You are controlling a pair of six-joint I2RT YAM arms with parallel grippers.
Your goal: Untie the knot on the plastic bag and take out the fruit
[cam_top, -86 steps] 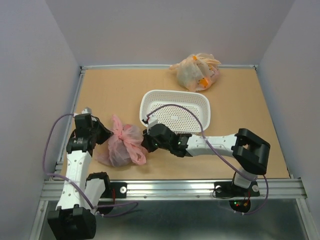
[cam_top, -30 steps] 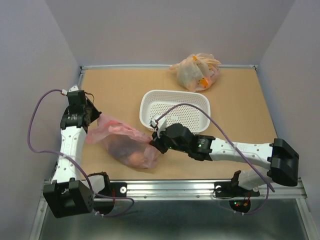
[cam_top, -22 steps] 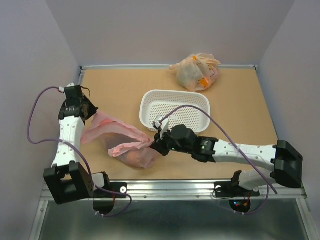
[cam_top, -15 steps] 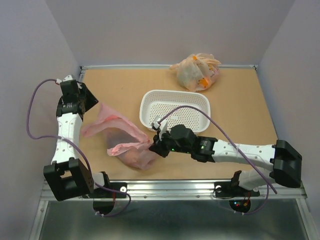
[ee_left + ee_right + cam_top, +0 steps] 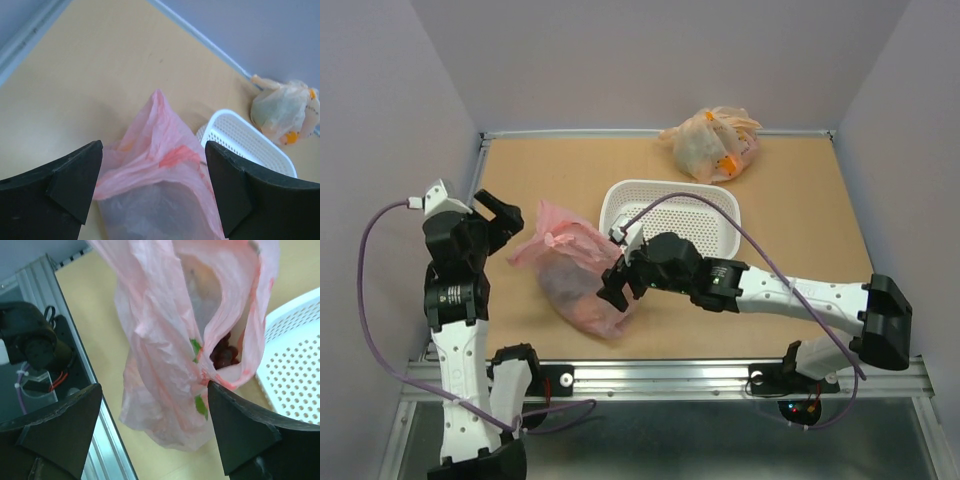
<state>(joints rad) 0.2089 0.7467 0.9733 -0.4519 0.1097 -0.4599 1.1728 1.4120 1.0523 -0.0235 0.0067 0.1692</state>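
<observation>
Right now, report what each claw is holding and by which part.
Nothing is held. The left claw stands open, clear of the pink bag; the right claw is open too, beside the bag's open mouth, gripping nothing.

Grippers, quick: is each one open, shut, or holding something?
Left gripper: open, holding nothing.
Right gripper: open, at the thin crinkly pink plastic bag, not clamping it.
</observation>
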